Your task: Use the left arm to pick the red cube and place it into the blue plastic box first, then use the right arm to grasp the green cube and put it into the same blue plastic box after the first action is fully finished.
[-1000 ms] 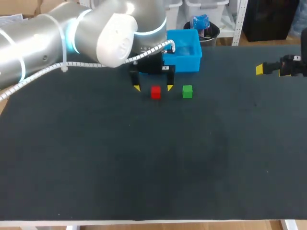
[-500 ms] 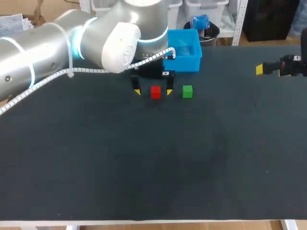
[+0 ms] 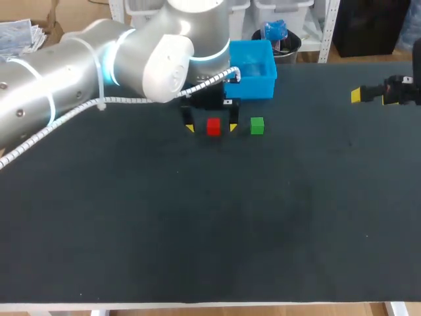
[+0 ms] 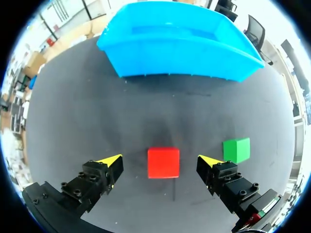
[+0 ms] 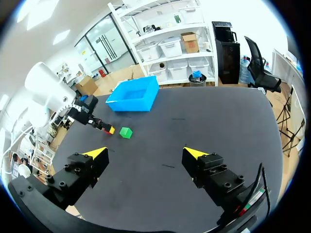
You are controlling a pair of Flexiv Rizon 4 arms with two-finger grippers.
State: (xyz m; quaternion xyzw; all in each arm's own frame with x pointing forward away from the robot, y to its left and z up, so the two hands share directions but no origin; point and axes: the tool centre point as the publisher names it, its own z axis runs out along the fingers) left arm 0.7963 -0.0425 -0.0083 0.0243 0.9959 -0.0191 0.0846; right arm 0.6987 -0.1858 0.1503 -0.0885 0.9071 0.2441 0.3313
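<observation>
Red cube (image 3: 213,126) is seen on the desk (image 3: 197,217), bracketed by the left pincer (image 4: 160,162), fingers spread, no contact made. Green cube (image 3: 257,126) is set just beside; blue plastic box (image 3: 253,84) is placed beyond. Right pincer (image 5: 146,153) is held agape, well apart.

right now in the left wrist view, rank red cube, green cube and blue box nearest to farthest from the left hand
1. red cube, in the middle of the open left hand, not yet gripped.
2. green cube, just outside the hand, beside it.
3. blue box, farthest, ahead past both cubes.
</observation>
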